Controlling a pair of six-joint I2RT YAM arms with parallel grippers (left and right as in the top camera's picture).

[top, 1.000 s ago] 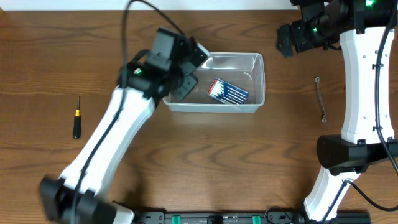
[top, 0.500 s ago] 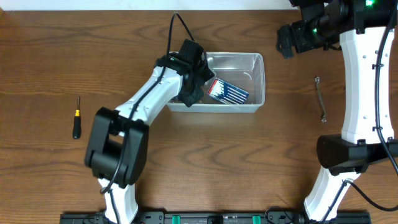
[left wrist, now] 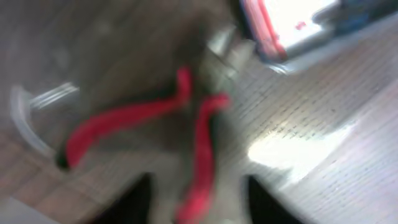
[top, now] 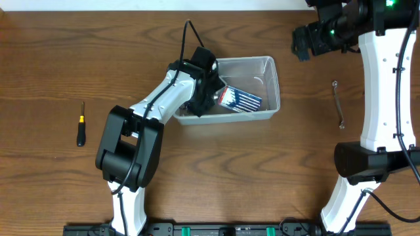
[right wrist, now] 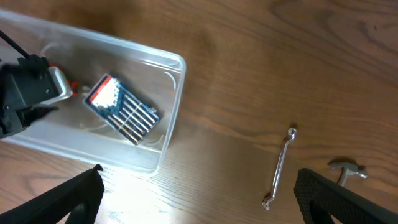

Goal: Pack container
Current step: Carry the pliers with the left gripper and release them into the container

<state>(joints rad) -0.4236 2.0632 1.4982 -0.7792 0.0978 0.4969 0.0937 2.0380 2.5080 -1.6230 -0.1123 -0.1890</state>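
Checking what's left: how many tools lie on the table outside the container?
3: a screwdriver far left, a wrench right of the container, and what looks like a small hammer past the wrench. Others may be hidden.

Left arm (top: pixel 161 105) over container (top: pixel 276 78) left end, blue packet (top: pixel 240 98) inside, screwdriver (top: pixel 81 124) far left, wrench (top: pixel 338 105) right

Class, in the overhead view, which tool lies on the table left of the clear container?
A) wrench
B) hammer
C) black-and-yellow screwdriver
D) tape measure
C: the screwdriver lies on the wood left of the container, while the wrench lies to its right.
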